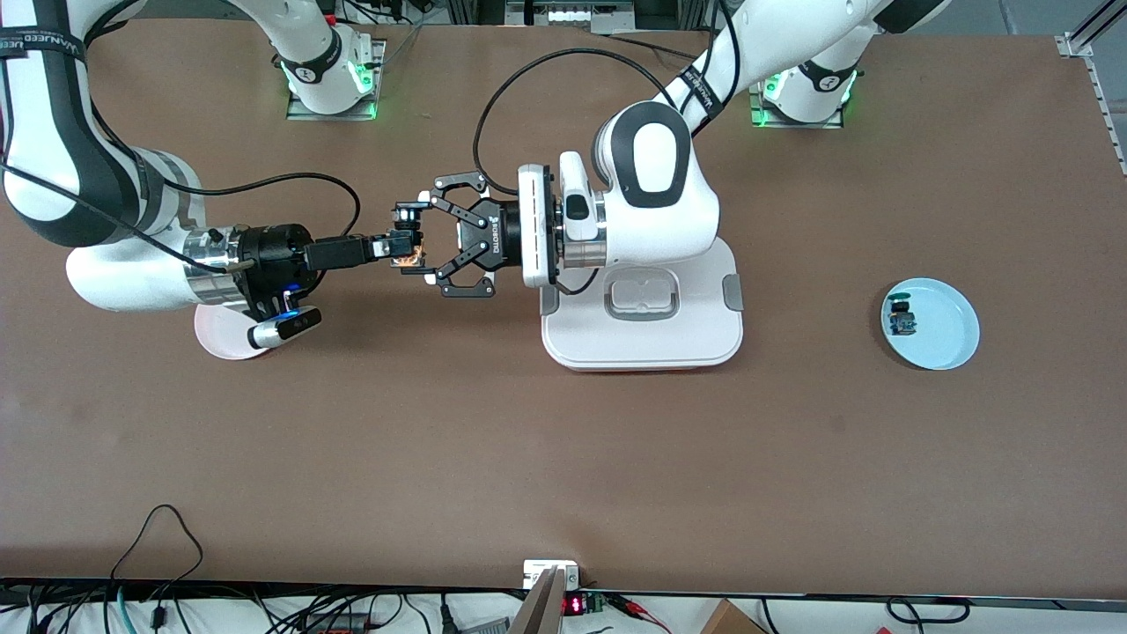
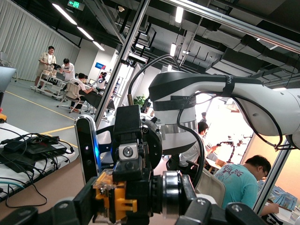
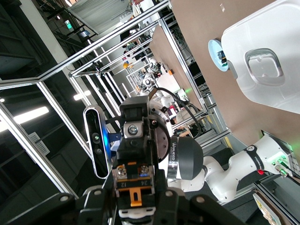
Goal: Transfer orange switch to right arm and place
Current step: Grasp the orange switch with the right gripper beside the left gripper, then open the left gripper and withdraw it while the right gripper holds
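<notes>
The orange switch (image 1: 410,257), a small black block with orange parts, hangs in the air over the bare table between the two arms. My left gripper (image 1: 429,238), the open-linkage one on the wide white flange, is shut on it. In the left wrist view the orange switch (image 2: 112,197) sits clamped between the pads. My slim black right gripper (image 1: 407,243) reaches in from the right arm's end and is shut on the same switch. In the right wrist view the orange switch (image 3: 136,185) shows its orange tab between two black fingers (image 3: 110,188).
A white tray (image 1: 704,343) lies under the left arm's wrist. A light blue plate (image 1: 955,348) toward the left arm's end holds a small blue-bodied switch (image 1: 902,319). A pale pink plate (image 1: 216,342) lies under the right arm's wrist. Cables run along the table's near edge.
</notes>
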You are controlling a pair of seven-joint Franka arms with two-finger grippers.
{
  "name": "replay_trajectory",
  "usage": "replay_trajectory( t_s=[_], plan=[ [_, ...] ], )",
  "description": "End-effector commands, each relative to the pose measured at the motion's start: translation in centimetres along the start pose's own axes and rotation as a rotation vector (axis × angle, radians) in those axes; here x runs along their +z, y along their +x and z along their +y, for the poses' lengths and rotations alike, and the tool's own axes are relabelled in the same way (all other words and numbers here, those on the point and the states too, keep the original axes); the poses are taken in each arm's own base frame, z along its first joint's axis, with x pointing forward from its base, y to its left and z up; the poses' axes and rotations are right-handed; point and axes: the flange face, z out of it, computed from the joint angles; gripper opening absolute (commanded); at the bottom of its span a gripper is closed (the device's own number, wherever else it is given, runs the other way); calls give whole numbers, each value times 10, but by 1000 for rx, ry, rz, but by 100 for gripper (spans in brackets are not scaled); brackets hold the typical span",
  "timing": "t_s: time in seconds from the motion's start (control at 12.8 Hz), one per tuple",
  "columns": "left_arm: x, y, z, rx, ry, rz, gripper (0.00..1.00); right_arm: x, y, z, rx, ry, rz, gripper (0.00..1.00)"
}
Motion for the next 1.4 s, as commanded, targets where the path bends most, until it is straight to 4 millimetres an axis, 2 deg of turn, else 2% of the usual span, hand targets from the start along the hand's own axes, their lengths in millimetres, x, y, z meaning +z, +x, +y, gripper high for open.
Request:
replay_trajectory(
  t_s=[0.0,0.16,0.31,0.39,0.62,0.7,0.94,1.01,1.17,1.33],
  plan=[
    [3,6,1,25,5,9,0,0,2,-5,1,2,0,9],
    [4,6,2,14,4,11,5,2,2,-5,1,2,-1,9],
    [3,6,1,9,5,15,52,2,2,-5,1,1,-1,9],
    [4,6,2,3,2,19,99,2,2,-5,1,2,-3,9],
    [-1,11,-2,-7,10,25,100,3,0,-7,-28,2,-4,9],
    [-9,15,-8,0,20,28,100,3,-1,-8,-29,2,-4,9],
    [-47,43,-31,30,21,63,100,3,-2,-9,-34,2,-4,9],
    [-62,47,-40,37,-2,68,100,2,-3,-10,-37,1,-3,9],
    [-114,72,-71,102,-51,70,100,-3,-4,-10,-51,3,1,9],
    [-171,92,-95,151,-125,70,100,-17,-3,-11,-53,12,12,9]
  ],
)
